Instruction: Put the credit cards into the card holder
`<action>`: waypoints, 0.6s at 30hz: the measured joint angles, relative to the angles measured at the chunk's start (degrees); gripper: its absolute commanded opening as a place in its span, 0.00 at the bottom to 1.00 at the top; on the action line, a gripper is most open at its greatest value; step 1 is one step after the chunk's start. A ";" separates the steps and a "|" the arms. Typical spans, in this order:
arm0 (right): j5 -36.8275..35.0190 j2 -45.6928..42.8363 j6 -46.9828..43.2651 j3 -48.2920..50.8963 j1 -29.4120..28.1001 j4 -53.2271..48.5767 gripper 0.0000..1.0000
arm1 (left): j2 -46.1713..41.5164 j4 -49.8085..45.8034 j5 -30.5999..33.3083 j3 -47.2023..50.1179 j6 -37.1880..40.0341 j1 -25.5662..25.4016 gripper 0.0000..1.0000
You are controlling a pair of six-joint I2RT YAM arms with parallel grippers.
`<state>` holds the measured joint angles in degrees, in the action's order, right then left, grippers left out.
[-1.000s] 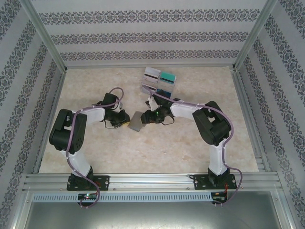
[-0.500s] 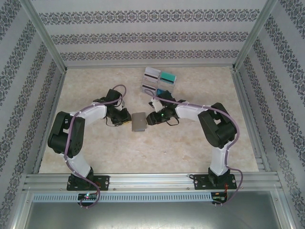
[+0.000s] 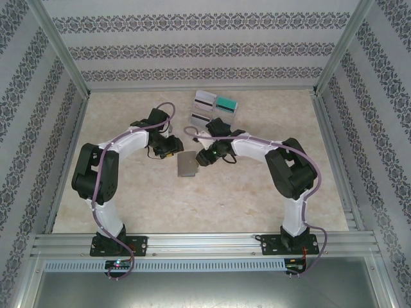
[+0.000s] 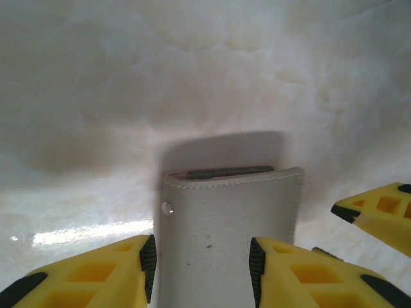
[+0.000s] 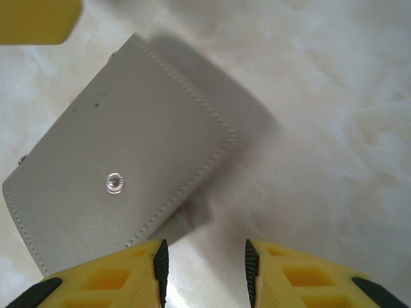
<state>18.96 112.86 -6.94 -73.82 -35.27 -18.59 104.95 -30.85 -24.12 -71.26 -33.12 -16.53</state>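
Aluminium rail (image 3: 205, 242), ribbed and matt, runs along the near edge and carries both black arm bases (image 3: 119, 246). Beyond it we see a pale, marbled worktop (image 3: 225, 205) with a soft sheen. About midway across it the card holder (image 3: 187, 165) lies flat and folded shut: a small, nearly square wallet of smooth grey leather-like material, with a neat line of stitching along its edges and a round metal snap stud (image 5: 114, 183) on its top face. Under one flap edge a thin dark strip (image 4: 221, 172) shows, and we cannot tell what it is. The left fingers (image 4: 96, 276), blocky yellow plastic with hollow cells and ribbed black pads, stand apart above one end of the holder, gripping nothing. The right fingers (image 5: 302, 276), of the same make, are likewise parted just beside the holder's corner, with bare worktop between them. Further back the credit cards (image 3: 215, 108), thin rectangles, some white-grey with a dark stripe and one teal, stand close together. Behind them rises a wall (image 3: 205, 45) papered in patterned stripes.
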 measured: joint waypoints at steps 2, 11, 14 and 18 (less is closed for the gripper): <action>-0.79 1.33 -1.97 -1.03 -1.16 -1.38 0.40 | 0.48 -0.04 0.02 0.22 -0.02 0.02 0.43; -2.03 2.49 -6.75 -1.75 -2.01 -3.96 0.43 | 1.01 0.66 -1.42 3.13 -0.31 -0.02 0.43; -1.64 2.51 -7.21 -2.03 -2.23 -3.98 0.44 | 1.75 1.90 -2.29 3.82 -0.61 -0.04 0.43; -0.72 2.51 -8.02 -2.43 -2.82 -3.96 0.44 | 2.25 2.49 -2.64 4.20 -0.96 -0.20 0.44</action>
<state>18.24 115.37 -14.96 -76.25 -38.09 -22.55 107.20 -28.36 -26.76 -67.07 -34.09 -16.73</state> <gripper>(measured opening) 0.441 0.435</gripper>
